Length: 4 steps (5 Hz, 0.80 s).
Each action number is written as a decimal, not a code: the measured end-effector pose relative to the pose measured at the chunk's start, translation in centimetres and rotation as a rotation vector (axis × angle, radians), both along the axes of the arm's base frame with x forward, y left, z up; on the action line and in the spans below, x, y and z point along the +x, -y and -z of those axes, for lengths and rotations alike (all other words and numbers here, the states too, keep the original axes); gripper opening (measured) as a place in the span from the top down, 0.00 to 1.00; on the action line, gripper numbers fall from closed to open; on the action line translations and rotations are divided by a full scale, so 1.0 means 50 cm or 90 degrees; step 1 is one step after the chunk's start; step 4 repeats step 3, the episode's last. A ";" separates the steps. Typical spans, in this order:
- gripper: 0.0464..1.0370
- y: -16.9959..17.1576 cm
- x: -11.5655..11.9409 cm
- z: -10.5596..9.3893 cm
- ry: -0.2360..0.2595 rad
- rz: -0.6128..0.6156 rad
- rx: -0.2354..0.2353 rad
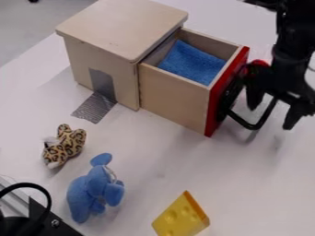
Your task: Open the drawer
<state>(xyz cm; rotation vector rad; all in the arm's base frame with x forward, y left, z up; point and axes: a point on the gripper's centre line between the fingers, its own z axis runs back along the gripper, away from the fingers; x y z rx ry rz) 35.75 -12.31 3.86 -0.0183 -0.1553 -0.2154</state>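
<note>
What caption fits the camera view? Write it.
Wooden drawer open, blue cloth inside, black gripper at its red front; spotted plush, blue elephant and toy cheese nearby.

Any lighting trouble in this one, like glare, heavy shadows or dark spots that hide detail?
Camera view: light looks soft, with no harsh glare; faint shadows on the white tabletop below the open wooden drawer and beside the spotted plush toy; the black two-finger gripper and black curved handle are so dark that their edges partly merge.

Cheese wedge (179, 218) cut off below — black arm (294, 44), above and right
</note>
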 end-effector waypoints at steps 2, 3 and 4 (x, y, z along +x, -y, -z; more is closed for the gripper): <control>0.04 0.020 0.043 -0.068 0.026 0.016 -0.013; 0.04 0.015 0.044 -0.070 0.027 0.018 0.001; 0.04 0.015 0.044 -0.070 0.027 0.018 0.001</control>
